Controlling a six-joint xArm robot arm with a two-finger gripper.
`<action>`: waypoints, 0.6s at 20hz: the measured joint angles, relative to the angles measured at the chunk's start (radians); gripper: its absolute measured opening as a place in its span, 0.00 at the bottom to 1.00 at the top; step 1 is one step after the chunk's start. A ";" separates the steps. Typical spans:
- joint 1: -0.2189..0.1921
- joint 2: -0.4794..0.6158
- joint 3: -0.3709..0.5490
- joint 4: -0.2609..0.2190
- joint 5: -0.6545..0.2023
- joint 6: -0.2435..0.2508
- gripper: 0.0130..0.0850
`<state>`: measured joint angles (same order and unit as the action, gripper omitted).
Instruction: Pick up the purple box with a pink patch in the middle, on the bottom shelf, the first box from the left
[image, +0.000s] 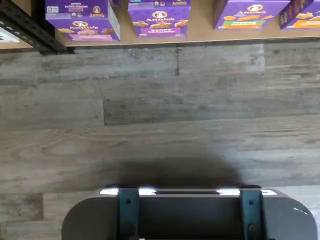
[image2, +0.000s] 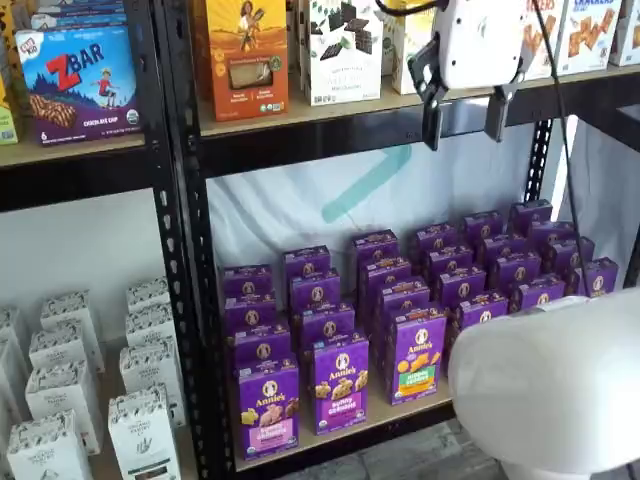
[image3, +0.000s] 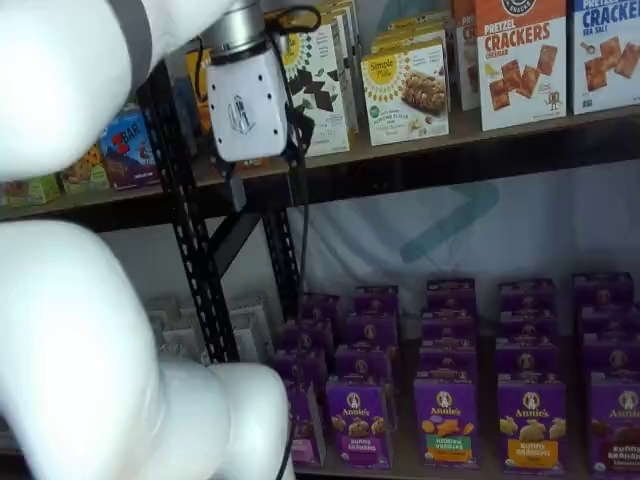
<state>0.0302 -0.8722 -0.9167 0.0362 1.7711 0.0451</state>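
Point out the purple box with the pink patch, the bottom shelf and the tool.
purple box (image2: 268, 408), a shelf view, front face.
bottom shelf (image2: 385, 414), a shelf view, tan front edge.
tool (image2: 465, 115), a shelf view, gap between its open black fingers.

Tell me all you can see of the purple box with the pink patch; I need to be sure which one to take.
The purple box is a small upright cardboard Annie's carton with a round white rabbit logo, a brown snack picture and a pink patch low on its front. It stands at the front of the bottom shelf, leftmost in its row, beside the black upright, with a like box behind it and another close on its right. Nothing grips it.
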 joint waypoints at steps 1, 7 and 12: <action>-0.002 0.001 0.016 0.006 -0.018 -0.001 1.00; 0.002 0.018 0.089 0.023 -0.106 0.002 1.00; 0.014 0.030 0.172 0.013 -0.221 0.009 1.00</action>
<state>0.0446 -0.8424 -0.7444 0.0488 1.5505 0.0541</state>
